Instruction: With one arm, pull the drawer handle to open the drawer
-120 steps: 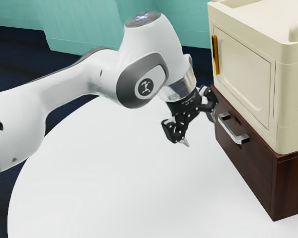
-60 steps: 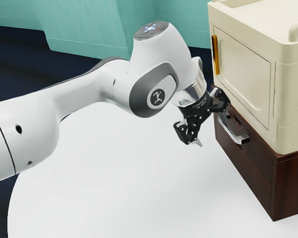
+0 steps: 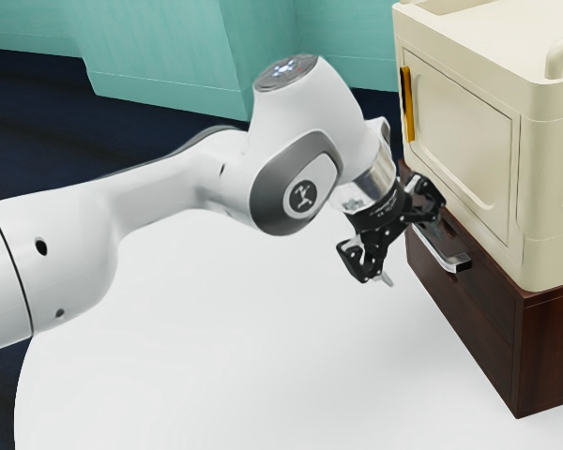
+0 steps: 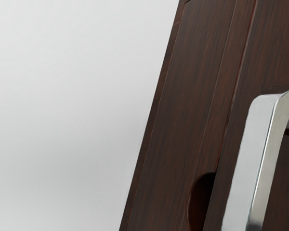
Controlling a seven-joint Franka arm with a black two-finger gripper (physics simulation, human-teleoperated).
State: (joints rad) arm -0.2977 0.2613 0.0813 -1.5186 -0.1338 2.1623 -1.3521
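Silvery squared handle (image 4: 254,139) on grained brown wood (image 4: 274,43); black tool (image 3: 411,253) spread nearby.

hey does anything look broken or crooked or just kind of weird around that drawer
Nothing stands out: the cream cabinet sits upright on the dark wooden drawer unit, and the metal handle looks unbent where I can see it.

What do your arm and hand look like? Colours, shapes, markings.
My arm has smooth, rounded white shells with small dark round holes. Near the wrist, a dark grey oval surround frames a round emblem; a grey cap has pale lit marks. Past a silvery collar, the hand is black, with two jointed fingers.
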